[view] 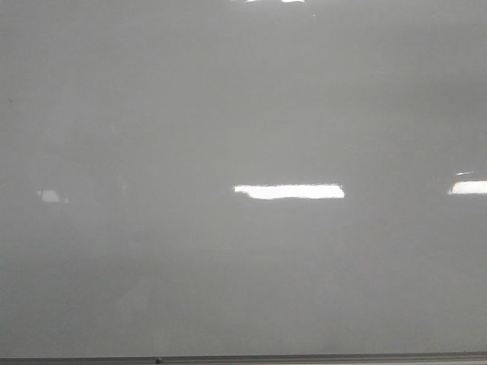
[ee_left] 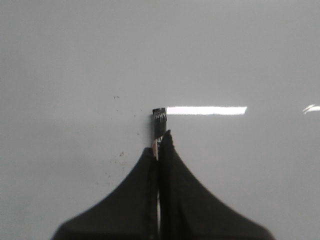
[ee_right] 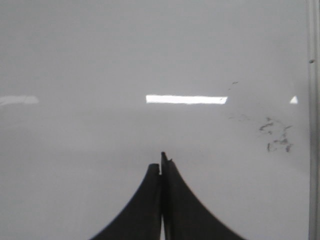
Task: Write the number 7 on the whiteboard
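Note:
The whiteboard is a glossy pale grey board that fills the front view. No number 7 is in view on it, and neither gripper shows in the front view. In the left wrist view my left gripper is shut on a black marker, whose end sticks out past the fingertips over the whiteboard. I cannot tell whether the marker touches the board. In the right wrist view my right gripper is shut with nothing between its fingers, over the whiteboard.
Bright rectangular glare patches lie across the board. A thin grey frame edge runs along the board's near side and shows as a frame edge beside the right gripper. Faint dark smudges and small specks mark the surface.

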Action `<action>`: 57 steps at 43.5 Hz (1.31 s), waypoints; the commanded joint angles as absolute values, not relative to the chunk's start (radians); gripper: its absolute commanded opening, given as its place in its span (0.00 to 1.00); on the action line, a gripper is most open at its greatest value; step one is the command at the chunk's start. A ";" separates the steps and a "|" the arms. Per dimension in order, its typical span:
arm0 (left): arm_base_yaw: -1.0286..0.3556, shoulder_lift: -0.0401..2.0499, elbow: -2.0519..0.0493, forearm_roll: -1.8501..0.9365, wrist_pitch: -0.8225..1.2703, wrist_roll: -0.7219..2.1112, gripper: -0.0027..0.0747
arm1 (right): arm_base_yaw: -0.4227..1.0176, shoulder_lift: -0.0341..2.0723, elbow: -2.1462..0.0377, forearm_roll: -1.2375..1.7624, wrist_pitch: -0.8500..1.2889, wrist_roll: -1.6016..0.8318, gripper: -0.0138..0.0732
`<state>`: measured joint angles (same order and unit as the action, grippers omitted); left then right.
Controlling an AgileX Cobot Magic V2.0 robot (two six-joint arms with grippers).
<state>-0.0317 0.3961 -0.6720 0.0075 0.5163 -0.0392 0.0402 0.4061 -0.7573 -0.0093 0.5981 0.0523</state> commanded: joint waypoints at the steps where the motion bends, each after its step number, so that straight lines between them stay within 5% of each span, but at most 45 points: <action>1: -0.037 0.454 -0.709 0.000 0.458 -0.041 0.01 | 0.083 0.486 -0.798 -0.058 0.547 0.019 0.08; 32: -0.037 0.665 -0.707 0.007 0.516 -0.041 0.03 | 0.096 0.821 -0.779 -0.075 0.538 0.018 0.14; 36: -0.037 0.712 -0.707 0.027 0.529 -0.041 0.17 | 0.096 0.848 -0.779 -0.074 0.538 0.018 0.30; 42: -0.037 0.788 -0.707 0.028 0.525 -0.041 0.52 | 0.096 0.874 -0.779 -0.074 0.535 0.018 0.64; 46: -0.037 0.841 -0.707 0.028 0.500 -0.041 0.70 | 0.096 0.876 -0.779 -0.074 0.535 0.018 0.77; 57: -0.037 1.019 -0.707 0.020 0.344 -0.041 0.70 | 0.096 0.876 -0.779 -0.074 0.534 0.018 0.79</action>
<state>-0.0317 0.9752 -0.6744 0.0249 0.4739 -0.0392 0.0986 0.8790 -0.7527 -0.0591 0.6024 0.0277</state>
